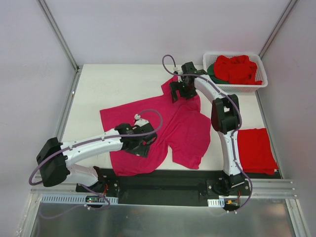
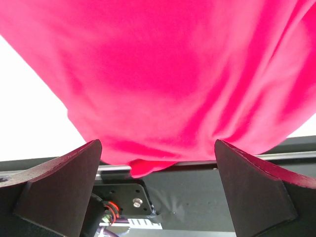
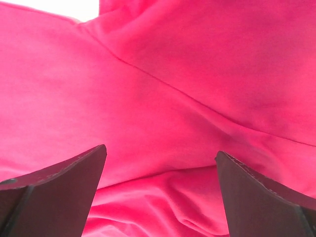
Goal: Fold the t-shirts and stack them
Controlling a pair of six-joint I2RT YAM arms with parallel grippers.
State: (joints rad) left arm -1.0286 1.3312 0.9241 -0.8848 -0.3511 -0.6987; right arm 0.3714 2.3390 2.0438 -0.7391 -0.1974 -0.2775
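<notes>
A magenta-pink t-shirt (image 1: 173, 131) lies spread and rumpled across the middle of the table. My left gripper (image 1: 144, 148) hovers open over its near left part. In the left wrist view the shirt's hem (image 2: 148, 165) reaches the table's near edge, between the wide-apart fingers (image 2: 64, 187). My right gripper (image 1: 178, 94) stands open over the shirt's far end; in the right wrist view pink cloth (image 3: 158, 98) fills nearly everything, and the gripper (image 3: 160, 168) holds nothing. A folded red t-shirt (image 1: 256, 150) lies flat at the right.
A white slotted basket (image 1: 261, 85) stands at the back right, holding bunched red t-shirts (image 1: 239, 69) and a dark green one (image 1: 212, 71). The black mounting plate (image 2: 197, 197) and rail run along the near edge. Grey walls close in both sides.
</notes>
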